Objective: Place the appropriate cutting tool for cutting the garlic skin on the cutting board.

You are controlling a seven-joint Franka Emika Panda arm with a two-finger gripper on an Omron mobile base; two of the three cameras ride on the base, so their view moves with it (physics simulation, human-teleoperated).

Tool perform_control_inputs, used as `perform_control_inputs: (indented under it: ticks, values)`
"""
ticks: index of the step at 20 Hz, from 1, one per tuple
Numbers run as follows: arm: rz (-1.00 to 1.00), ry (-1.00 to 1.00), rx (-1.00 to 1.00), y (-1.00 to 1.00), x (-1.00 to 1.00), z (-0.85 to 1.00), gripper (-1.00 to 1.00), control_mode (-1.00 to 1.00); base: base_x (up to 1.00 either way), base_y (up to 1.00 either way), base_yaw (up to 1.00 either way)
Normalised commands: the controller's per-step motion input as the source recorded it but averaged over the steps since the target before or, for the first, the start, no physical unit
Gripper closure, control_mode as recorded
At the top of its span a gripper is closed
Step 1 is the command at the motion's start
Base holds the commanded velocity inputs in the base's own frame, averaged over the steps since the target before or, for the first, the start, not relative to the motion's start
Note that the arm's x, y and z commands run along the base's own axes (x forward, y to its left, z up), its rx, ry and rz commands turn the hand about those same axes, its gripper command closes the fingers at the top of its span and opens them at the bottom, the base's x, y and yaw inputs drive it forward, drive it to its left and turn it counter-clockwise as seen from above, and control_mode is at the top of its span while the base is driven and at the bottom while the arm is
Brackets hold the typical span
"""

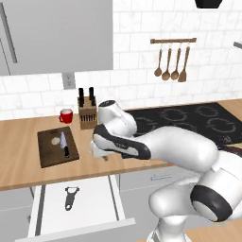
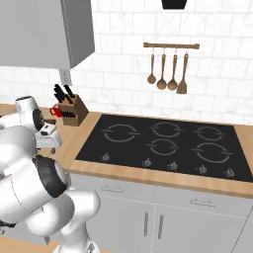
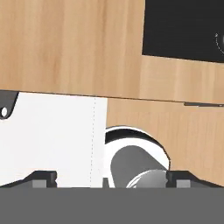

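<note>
The small knife (image 1: pixel 64 144), silver blade and black handle, lies flat on the dark brown cutting board (image 1: pixel 49 155) on the counter's left part. The pale garlic bulb (image 1: pixel 56 141) rests on the same board, just left of the blade. My gripper (image 1: pixel 98 153) hovers to the right of the board, over the counter's front edge, apart from the knife. In the hand view its fingertips (image 3: pixel 43 178) stand wide apart with nothing held, so the gripper (image 3: pixel 111 179) is open.
A red mug (image 1: pixel 66 115) and the wooden knife block (image 1: pixel 87 114) stand behind the board. Below the counter an open white drawer (image 1: pixel 94 208) holds the dark peeler (image 1: pixel 71 196). The black cooktop (image 1: pixel 189 120) lies to the right; utensils (image 1: pixel 172 61) hang on the wall.
</note>
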Motion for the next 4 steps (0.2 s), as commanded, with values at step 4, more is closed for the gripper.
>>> perform_control_inputs:
  ticks: [4]
  values:
    - [0.0,-0.02,0.07,-0.93,-1.0,0.73,-1.0,-1.0,0.0,0.0,0.0]
